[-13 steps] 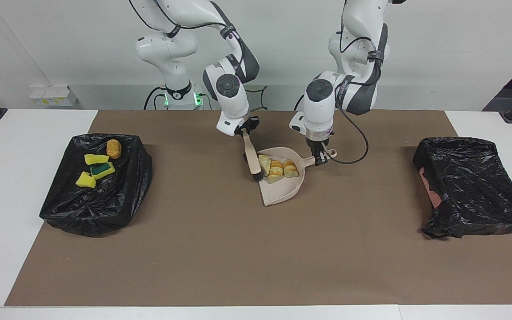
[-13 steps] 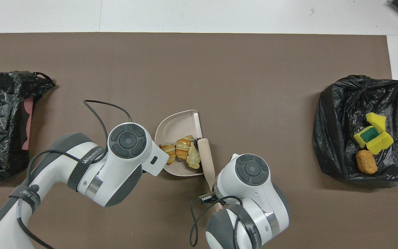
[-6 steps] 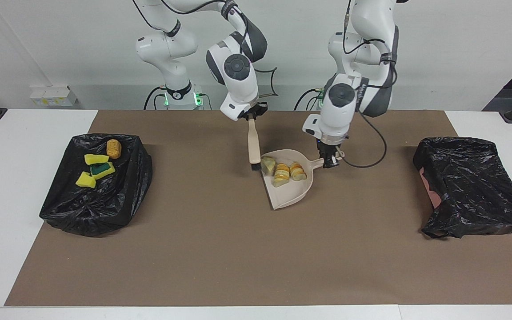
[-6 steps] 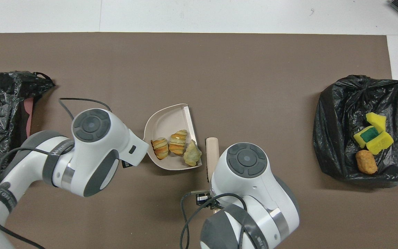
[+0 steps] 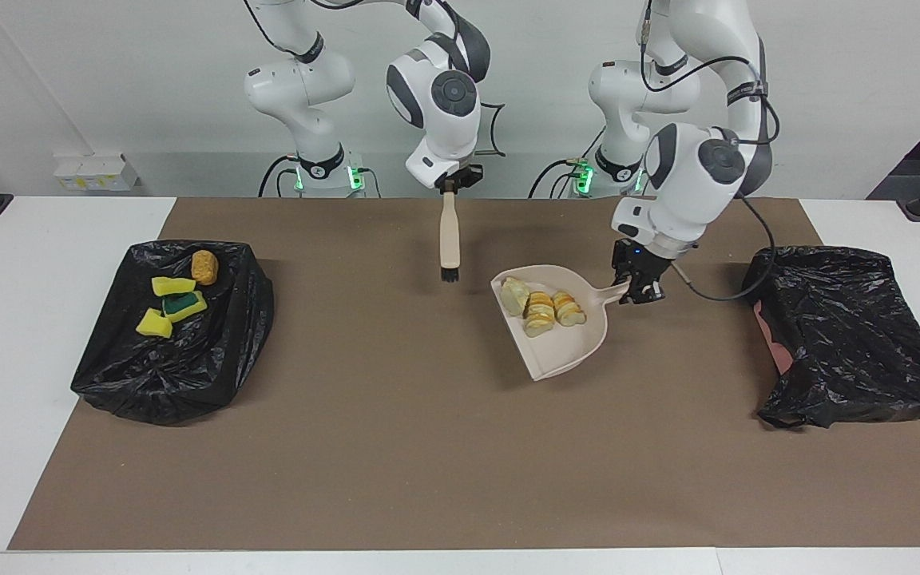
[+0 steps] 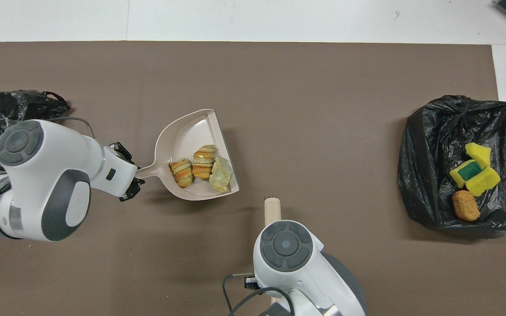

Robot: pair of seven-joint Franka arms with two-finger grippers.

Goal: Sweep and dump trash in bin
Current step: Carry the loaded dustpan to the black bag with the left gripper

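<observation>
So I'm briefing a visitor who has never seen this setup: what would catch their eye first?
Likely the beige dustpan in mid-table, lifted by the left gripper with three bread-like chunks in it. Next, the brush hanging bristles-down from the right gripper. Then the bright sponge pieces in the black bin at the right arm's end.

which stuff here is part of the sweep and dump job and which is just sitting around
In the job:
- three bread-like chunks in the beige dustpan
- dustpan held by left gripper
- brush held by right gripper
- bin at the left arm's end
- bin at the right arm's end, holding sponge pieces and brown lump

Lying about:
- white box
</observation>
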